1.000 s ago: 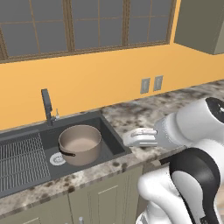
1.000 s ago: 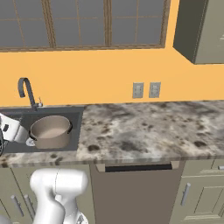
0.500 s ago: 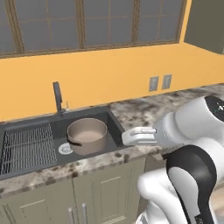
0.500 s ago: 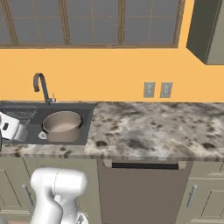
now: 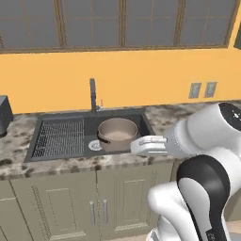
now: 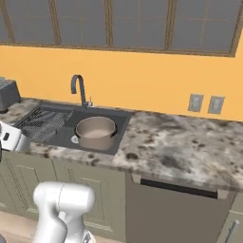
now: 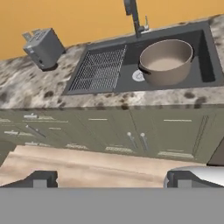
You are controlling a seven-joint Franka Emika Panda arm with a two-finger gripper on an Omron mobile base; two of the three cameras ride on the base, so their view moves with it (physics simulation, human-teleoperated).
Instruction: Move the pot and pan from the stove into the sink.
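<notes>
Speckled granite counter (image 6: 190,152) ran under a yellow wall with two outlets (image 6: 205,103) and one dark faucet (image 5: 93,94). One sink (image 5: 141,122) held one pot (image 5: 117,134), upright in the basin beside the ribbed drainboard (image 5: 59,136) (the drain showed just at its left). One grey toaster (image 7: 43,47) stood on the counter, left of the drainboard in the hand view. One gripper (image 7: 111,179) hung over the floor in front of the cabinets, fingers (image 7: 39,179) spread wide, holding nothing.

Speckled granite counter (image 6: 190,147) carries the dark grey recessed sink (image 5: 61,141); left of it, a grey toaster (image 7: 43,48).
</notes>
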